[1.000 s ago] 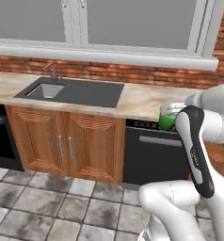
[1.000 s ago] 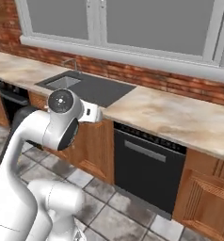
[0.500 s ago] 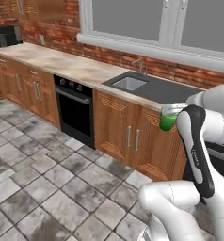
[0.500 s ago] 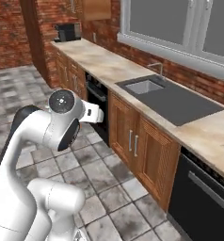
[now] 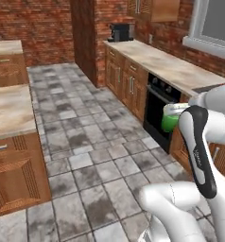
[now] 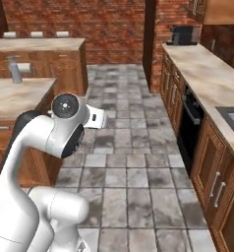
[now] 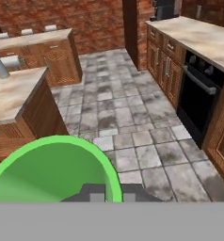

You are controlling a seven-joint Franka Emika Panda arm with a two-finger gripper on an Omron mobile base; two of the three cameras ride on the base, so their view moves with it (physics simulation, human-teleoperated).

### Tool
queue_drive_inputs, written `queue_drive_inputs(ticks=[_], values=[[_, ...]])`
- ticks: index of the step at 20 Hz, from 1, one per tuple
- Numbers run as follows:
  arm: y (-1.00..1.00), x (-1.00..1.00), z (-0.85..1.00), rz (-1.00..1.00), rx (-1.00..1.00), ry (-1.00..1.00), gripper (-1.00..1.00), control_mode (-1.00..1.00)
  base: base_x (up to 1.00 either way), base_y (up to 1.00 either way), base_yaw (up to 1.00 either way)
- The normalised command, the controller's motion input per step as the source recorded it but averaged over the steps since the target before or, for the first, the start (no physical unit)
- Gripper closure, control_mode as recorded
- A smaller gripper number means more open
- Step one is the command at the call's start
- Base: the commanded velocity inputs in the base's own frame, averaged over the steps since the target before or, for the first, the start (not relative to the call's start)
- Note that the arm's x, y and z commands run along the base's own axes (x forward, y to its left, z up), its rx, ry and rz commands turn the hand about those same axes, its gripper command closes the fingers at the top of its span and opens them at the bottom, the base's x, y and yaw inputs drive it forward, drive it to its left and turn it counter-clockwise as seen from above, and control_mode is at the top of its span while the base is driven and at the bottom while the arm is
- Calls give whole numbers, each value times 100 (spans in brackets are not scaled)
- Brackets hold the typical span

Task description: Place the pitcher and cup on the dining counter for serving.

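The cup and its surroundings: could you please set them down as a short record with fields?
cup: bright-green tumbler, rim large at the bottom of the hand view
gripper: shut on the cup, carried above the floor
dining counter: beige stone top to the robot's left, grey pitcher standing on it
floor: grey stone tiles
wall counter: along the right side, black oven beneath

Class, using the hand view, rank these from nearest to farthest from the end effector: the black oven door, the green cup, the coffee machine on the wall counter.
1. The green cup, held in the end effector, at the bottom of the view.
2. The black oven door, set in the cabinets to the right.
3. The coffee machine, at the far end of the wall counter, top of the view.
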Motion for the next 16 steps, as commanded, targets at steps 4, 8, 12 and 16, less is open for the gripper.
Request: queue_drive_inputs(ticks=[4,8,12,16], values=[[0,0,0,0,0,0,100,100,61,-4,80],[0,0,0,0,0,0,100,100,79,-17,76],[0,0,0,0,0,0,100,100,92,-40,69],[0,0,0,0,0,0,100,100,92,-77,51]])
